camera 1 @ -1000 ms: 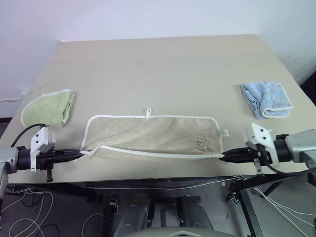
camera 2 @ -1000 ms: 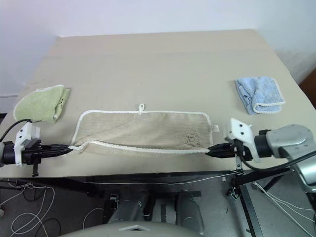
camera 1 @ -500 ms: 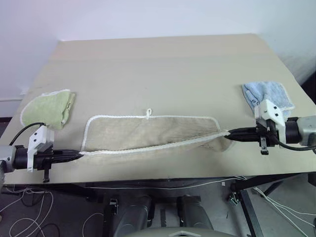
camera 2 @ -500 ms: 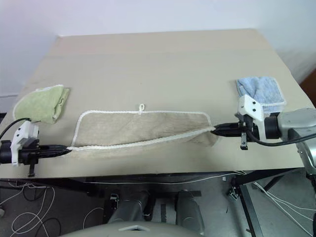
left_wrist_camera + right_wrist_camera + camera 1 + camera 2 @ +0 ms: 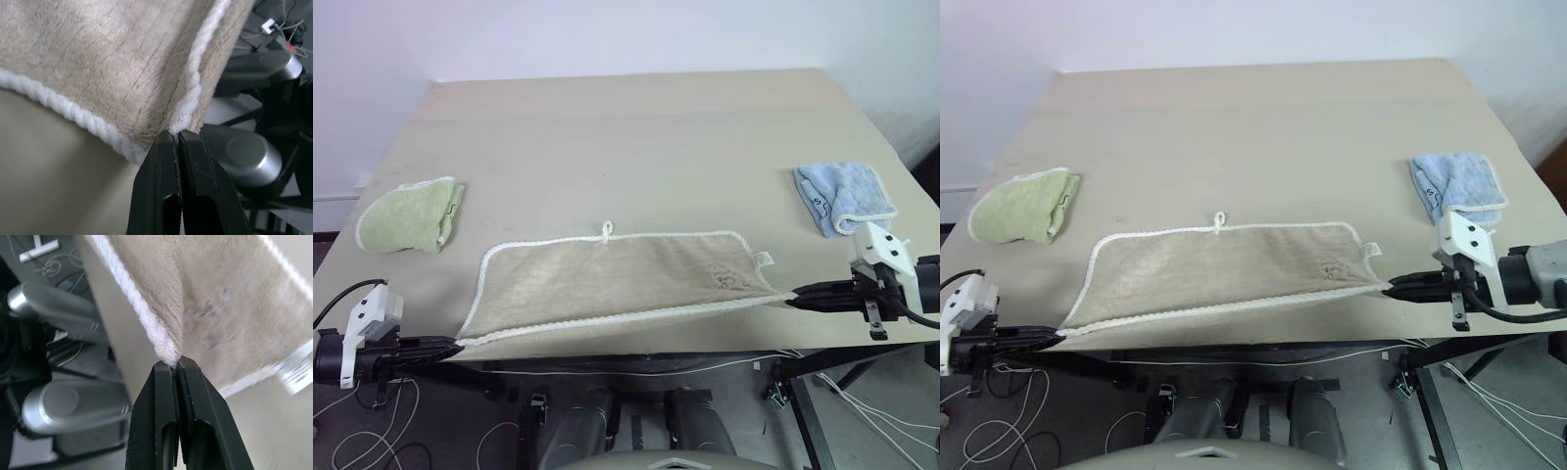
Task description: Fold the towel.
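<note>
Pinching the towel (image 5: pixel 607 274) by its two near corners at the table's (image 5: pixel 626 127) front edge, the left gripper (image 5: pixel 453 344) and right gripper (image 5: pixel 790 300) should lift evenly and keep it tight.

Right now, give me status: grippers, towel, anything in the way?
Left gripper and right gripper both shut on the towel, one near corner each. Near edge lifted, stretched taut. Green towel and blue towel sit off to the sides, clear.
</note>
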